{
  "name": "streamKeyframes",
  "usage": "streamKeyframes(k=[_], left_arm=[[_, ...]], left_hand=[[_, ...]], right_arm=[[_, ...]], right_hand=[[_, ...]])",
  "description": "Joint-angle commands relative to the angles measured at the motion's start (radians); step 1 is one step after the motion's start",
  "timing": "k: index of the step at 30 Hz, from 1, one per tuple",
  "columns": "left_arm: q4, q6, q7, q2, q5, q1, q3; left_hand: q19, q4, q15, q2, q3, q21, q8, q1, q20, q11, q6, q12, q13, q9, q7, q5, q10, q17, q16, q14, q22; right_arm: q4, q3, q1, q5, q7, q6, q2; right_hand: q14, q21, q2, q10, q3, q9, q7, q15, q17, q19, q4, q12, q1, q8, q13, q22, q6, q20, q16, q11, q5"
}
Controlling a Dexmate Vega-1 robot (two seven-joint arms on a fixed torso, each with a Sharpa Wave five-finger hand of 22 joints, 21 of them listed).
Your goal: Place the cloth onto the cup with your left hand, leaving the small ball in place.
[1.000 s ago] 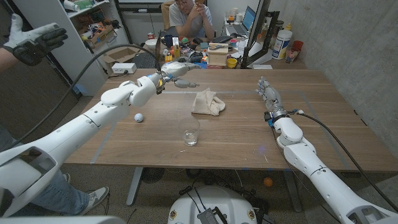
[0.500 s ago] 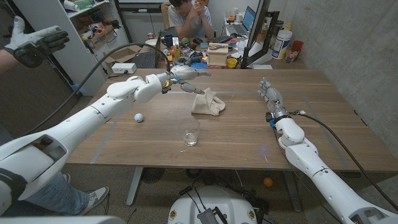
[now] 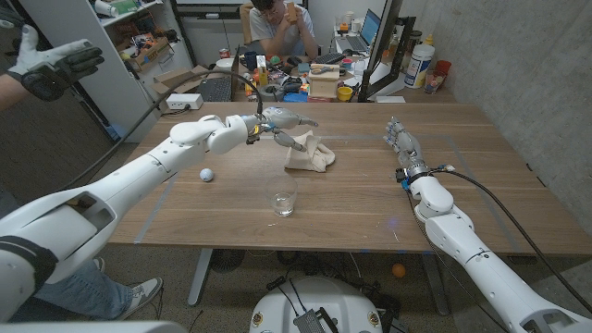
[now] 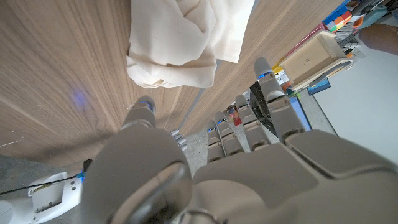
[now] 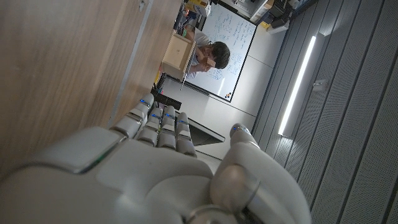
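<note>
A person's gloved hand (image 3: 51, 65) is raised at the far left edge, well off the table (image 3: 481, 139), likely the teleoperator's. On the wood, the small white ball (image 3: 206, 173) sits left of centre, well apart from the other things; as it must stay put, the reach passing behind it rather than over it looks sensible. The left hand (image 3: 285, 125) is stretched out above the table with its fingers spread and nothing between them, a shape that suits closing over fabric. The crumpled cream cloth (image 3: 310, 153) lies just beside and slightly beyond those fingertips; in the left wrist view the cloth (image 4: 186, 43) shows ahead of the fingers (image 4: 261, 93), close but seemingly not touched. The clear glass cup (image 3: 283, 202) stands upright nearer the robot, in front of the cloth and well apart from it, its mouth uncovered, so the placing is not yet done. To the right, the right hand (image 3: 400, 141) stands on its edge, fingers straight and together, holding nothing, clear of the work.
</note>
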Motion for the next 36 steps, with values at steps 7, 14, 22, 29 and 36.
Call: streamKeyframes(k=[7, 14, 22, 29, 36], left_arm=[[0.194, -0.079, -0.001, -0.11, 0.006, -0.108, 0.101], [0.229, -0.081, -0.033, -0.131, 0.029, -0.137, 0.152], [0.139, -0.024, -0.103, -0.088, 0.028, -0.118, 0.135], [0.13, -0.012, -0.109, -0.08, 0.03, -0.105, 0.13], [0.152, -0.008, -0.097, -0.09, 0.065, -0.105, 0.153]], left_hand=[[0.018, -0.007, 0.003, -0.013, -0.003, 0.001, 0.006, 0.001, 0.0, 0.001, 0.014, 0.003, 0.005, 0.002, -0.002, 0.009, 0.012, 0.004, -0.002, 0.008, -0.001], [0.035, -0.013, 0.004, -0.02, -0.007, 0.001, 0.011, 0.009, -0.002, -0.003, 0.03, 0.001, 0.007, 0.002, -0.007, 0.012, 0.012, 0.004, -0.003, 0.011, -0.001], [0.053, -0.023, -0.002, -0.023, -0.008, -0.002, 0.018, 0.027, -0.001, -0.004, 0.054, 0.004, 0.011, 0.003, -0.005, 0.017, 0.024, 0.005, -0.002, 0.022, -0.002], [0.059, -0.029, -0.007, -0.017, -0.005, -0.007, 0.023, 0.043, -0.001, -0.002, 0.069, 0.006, 0.014, 0.003, -0.007, 0.02, 0.031, 0.007, -0.003, 0.024, -0.002], [0.086, -0.039, -0.011, -0.011, 0.001, -0.005, 0.025, 0.067, -0.004, -0.003, 0.08, 0.007, 0.018, 0.004, -0.014, 0.023, 0.037, 0.008, -0.001, 0.034, -0.001]], right_arm=[[0.007, 0.016, -0.021, 0.006, -0.007, 0.005, -0.005], [0.014, 0.026, -0.023, 0.014, -0.01, 0.003, -0.002], [0.019, 0.031, -0.02, 0.016, -0.007, -0.001, -0.006], [0.032, 0.033, -0.02, 0.021, -0.002, -0.006, -0.003], [0.048, 0.028, -0.013, 0.022, 0.01, -0.001, 0.003]], right_hand=[[0.01, -0.006, -0.008, 0.011, 0.0, 0.002, 0.0, 0.0, 0.001, 0.003, -0.008, -0.007, 0.004, -0.003, 0.004, 0.001, 0.011, 0.009, -0.002, -0.004, 0.006], [0.011, -0.007, -0.007, 0.012, -0.001, 0.002, -0.001, 0.0, 0.001, 0.004, -0.008, -0.008, 0.003, -0.004, 0.004, 0.001, 0.011, 0.009, -0.002, -0.004, 0.006], [0.011, -0.008, -0.006, 0.013, -0.001, 0.002, -0.002, 0.0, 0.002, 0.004, -0.009, -0.01, 0.002, -0.005, 0.004, 0.001, 0.01, 0.011, -0.002, -0.004, 0.006], [0.011, -0.008, -0.006, 0.013, -0.001, 0.002, -0.002, 0.002, 0.002, 0.005, -0.009, -0.011, 0.002, -0.005, 0.004, 0.001, 0.012, 0.01, -0.002, -0.004, 0.006], [0.015, -0.01, -0.005, 0.014, -0.002, 0.002, -0.003, 0.006, 0.002, 0.004, -0.009, -0.013, 0.001, -0.006, 0.004, 0.001, 0.012, 0.011, -0.002, -0.005, 0.006]])
